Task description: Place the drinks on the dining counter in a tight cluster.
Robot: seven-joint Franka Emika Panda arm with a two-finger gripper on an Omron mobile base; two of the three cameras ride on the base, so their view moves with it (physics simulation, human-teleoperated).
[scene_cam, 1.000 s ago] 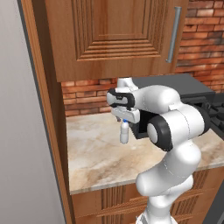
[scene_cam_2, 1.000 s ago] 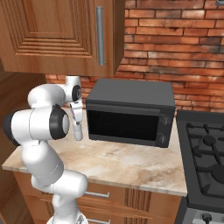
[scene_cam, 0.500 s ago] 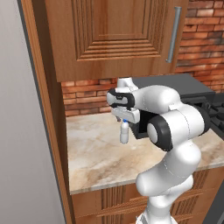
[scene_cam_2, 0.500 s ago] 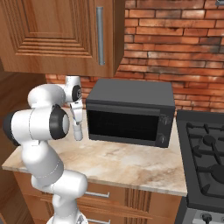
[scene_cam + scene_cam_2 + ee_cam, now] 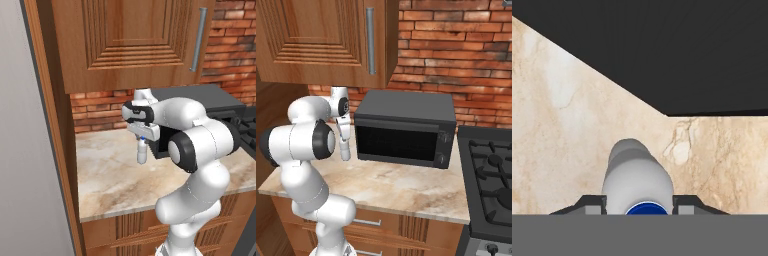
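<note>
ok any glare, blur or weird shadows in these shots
Left base view: even, flat lighting, no glare, the white bottle sharp under the gripper. Right base view: crisp too, the microwave door dark, with no reflection. Hand view: the bottle looms large and foreshortened; the counter veining looks soft, shadows barely show.

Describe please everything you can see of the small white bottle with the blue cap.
The small white bottle looks like smooth plastic, with a rounded body and a blue cap on top. It stands upright on the marble counter, just to the left of the black microwave. The gripper is directly above it, and the hand view shows its jaws close on either side of the body near the cap. Whether they already press on it is not clear.
</note>
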